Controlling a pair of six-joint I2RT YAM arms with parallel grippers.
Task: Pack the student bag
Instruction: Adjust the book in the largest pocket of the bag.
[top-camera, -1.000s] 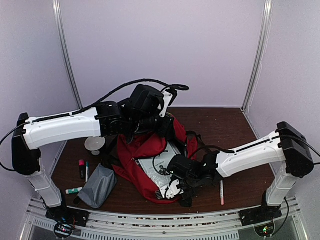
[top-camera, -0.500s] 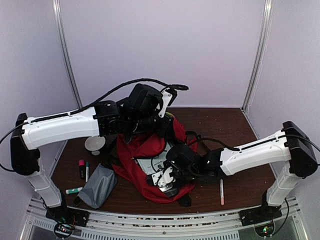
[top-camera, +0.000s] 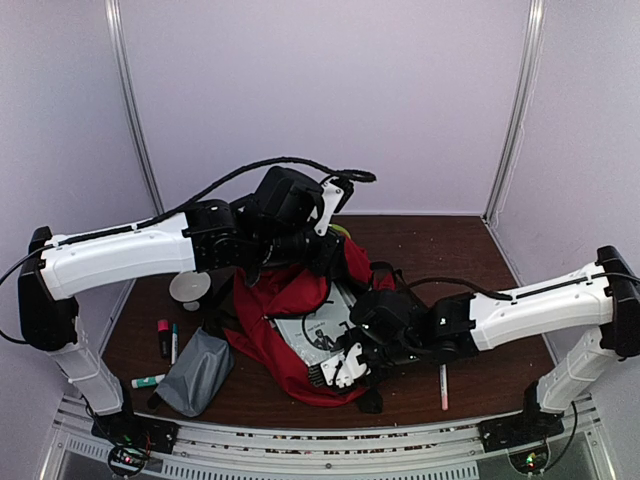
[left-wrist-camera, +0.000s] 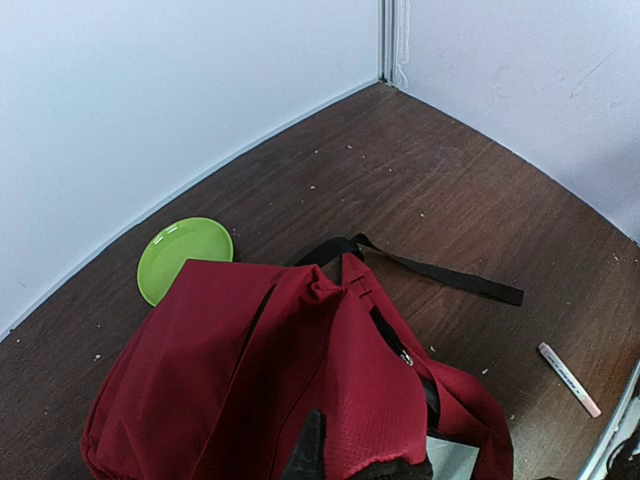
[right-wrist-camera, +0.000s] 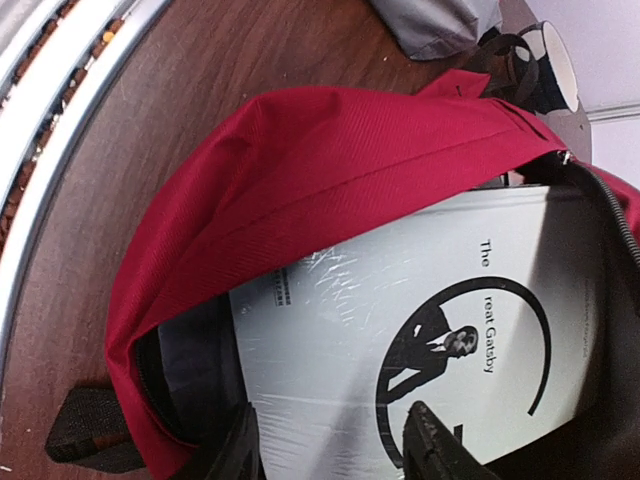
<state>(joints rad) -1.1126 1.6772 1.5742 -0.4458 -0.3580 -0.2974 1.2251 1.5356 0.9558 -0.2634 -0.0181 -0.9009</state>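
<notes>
Student bag (top-camera: 285, 305) sits mid-bench (top-camera: 450, 250), its mouth gaping toward 5 o'clock. Left hand (left-wrist-camera: 350, 462) is closed tight, pinching red fabric at the bag's upper end, toward 12 o'clock, and holding the mouth up. Right hand (right-wrist-camera: 335, 445) reaches into the mouth from 4 o'clock, fingers standing apart over the shrink-wrapped Great Gatsby book (right-wrist-camera: 400, 290) and gripping nothing. The book lies largely inside the bag. Judgement: the bag is soft, limp cloth and will sag and fold shut wherever it is unsupported; it is light in itself, heavier with the book in. Best hold is the stitched rim of the mouth, not a loose panel. The book's wrap looks slippery. Grey pouch (top-camera: 195, 370) lies at 8 o'clock of the bag and a pink marker (top-camera: 443, 385) at 4 o'clock — both outside the bag.
</notes>
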